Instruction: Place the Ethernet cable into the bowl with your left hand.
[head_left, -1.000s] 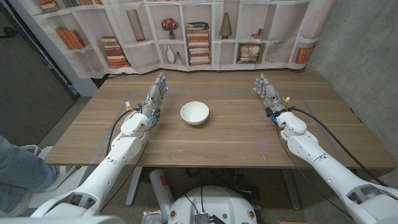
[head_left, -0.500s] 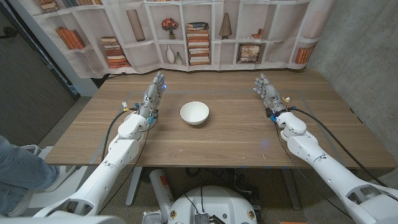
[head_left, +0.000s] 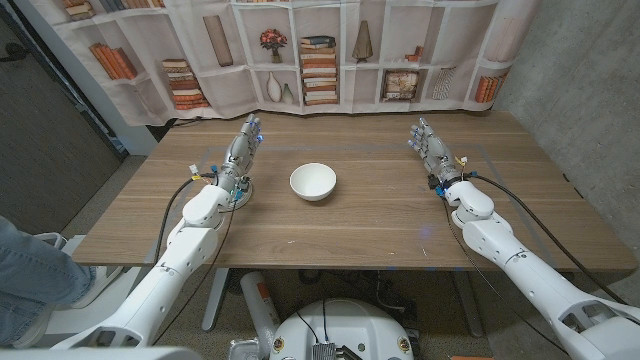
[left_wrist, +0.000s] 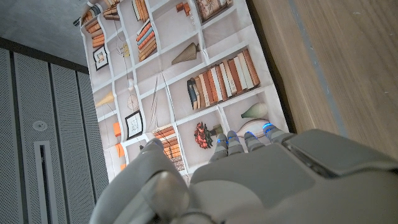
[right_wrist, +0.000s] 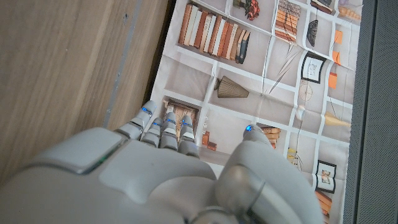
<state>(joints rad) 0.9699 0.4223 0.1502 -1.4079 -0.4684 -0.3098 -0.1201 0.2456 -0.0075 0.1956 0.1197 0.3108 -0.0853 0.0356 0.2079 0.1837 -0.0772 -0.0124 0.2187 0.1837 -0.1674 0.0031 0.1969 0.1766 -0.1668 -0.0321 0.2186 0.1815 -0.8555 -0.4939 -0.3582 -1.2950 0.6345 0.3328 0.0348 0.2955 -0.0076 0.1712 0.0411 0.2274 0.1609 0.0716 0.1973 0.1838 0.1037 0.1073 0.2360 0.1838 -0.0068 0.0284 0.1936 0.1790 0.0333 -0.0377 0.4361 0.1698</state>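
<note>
Bowl (head_left: 313, 183) unmarked, between empty robot hands

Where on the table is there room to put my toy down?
Bare wood lies between the bowl and the right robot hand, and along the near edge of the table. It is tighter between the bowl and the left robot hand.

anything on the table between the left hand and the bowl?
Yes. In the head view a white round object partly shows beside the left wrist, on the side towards the white bowl.
</note>
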